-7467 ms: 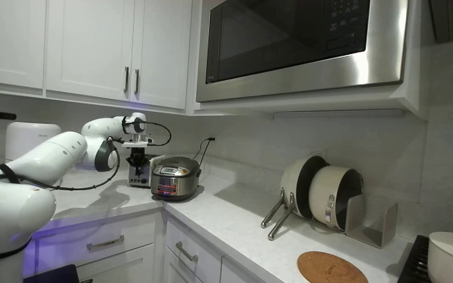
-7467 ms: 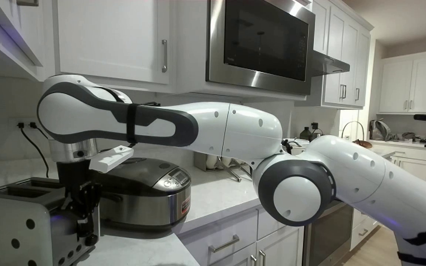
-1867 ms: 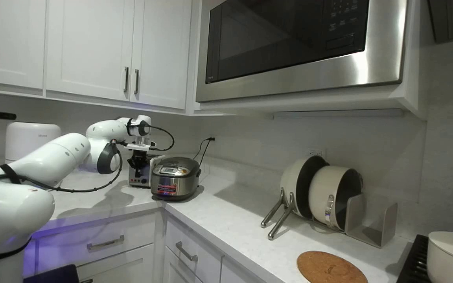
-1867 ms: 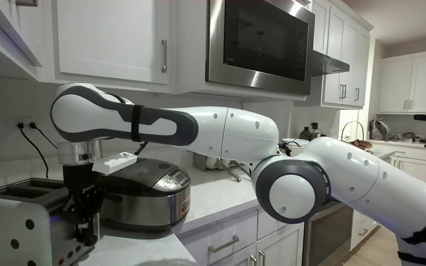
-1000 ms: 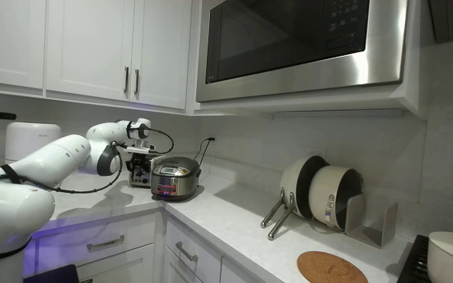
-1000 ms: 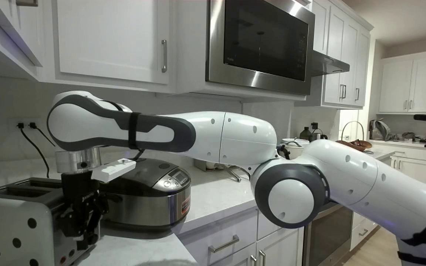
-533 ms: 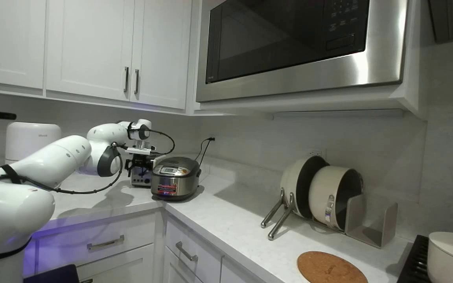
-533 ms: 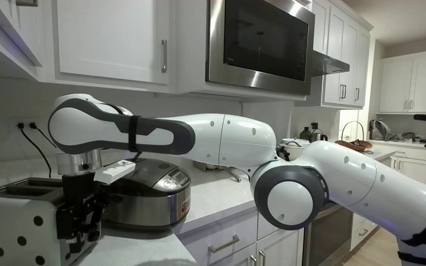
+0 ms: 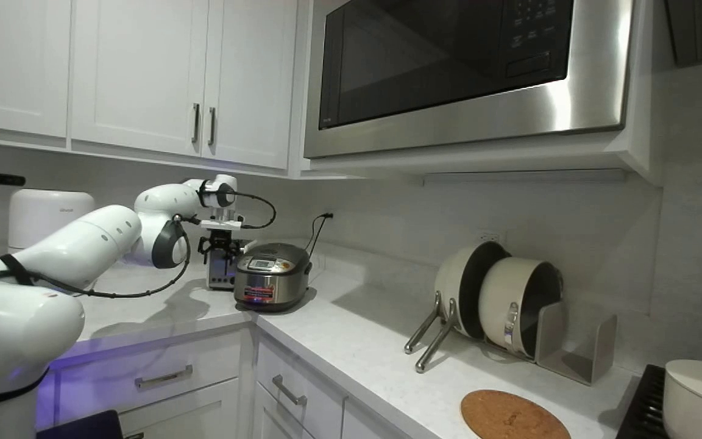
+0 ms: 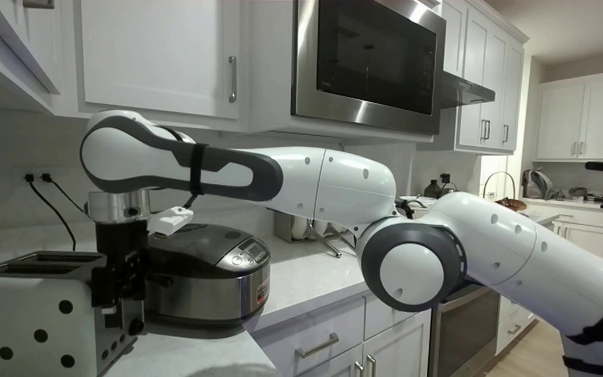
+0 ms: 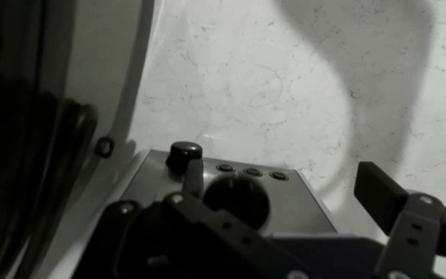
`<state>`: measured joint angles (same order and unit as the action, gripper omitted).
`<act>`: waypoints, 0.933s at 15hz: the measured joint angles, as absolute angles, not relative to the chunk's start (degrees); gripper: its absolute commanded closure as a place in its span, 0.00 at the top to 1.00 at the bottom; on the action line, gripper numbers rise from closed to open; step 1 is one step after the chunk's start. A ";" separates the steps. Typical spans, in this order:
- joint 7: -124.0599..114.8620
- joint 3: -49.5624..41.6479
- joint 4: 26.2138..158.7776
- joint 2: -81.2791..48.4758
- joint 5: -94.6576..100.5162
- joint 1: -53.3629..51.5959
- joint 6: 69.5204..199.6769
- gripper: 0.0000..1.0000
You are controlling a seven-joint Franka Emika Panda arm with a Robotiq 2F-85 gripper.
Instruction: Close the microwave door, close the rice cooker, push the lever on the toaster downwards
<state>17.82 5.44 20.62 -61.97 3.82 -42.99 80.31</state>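
The toaster [image 10: 19, 314] stands on the counter with my gripper [image 10: 118, 298] at its front panel. In the wrist view the gripper [image 11: 285, 190] is open, one finger [image 11: 194, 180] left and the other far right. A black round lever [image 11: 238, 201] sits between them, nearer the left finger; whether they touch I cannot tell. A dial [image 11: 186, 155] and small buttons [image 11: 253, 171] show farther down the panel. The rice cooker [image 9: 272, 277] has its lid down in both exterior views. The microwave door [image 9: 424, 140] lies flush shut overhead.
The rice cooker stands close beside my gripper and the toaster. Power cords [image 10: 53, 214] run down the wall behind. A tall white appliance [image 9: 52, 210] stands behind my arm. Pans [image 9: 512, 299] in a rack and a cork mat [image 9: 512, 414] lie farther along the counter.
The fingers have spread from nearly together to wide apart. My gripper lowered, then rose over the last half second. The toaster has shifted slightly, and its red button light no longer shows.
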 measured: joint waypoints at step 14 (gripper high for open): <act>28.01 5.58 20.55 -46.51 4.25 -45.57 67.55 0.66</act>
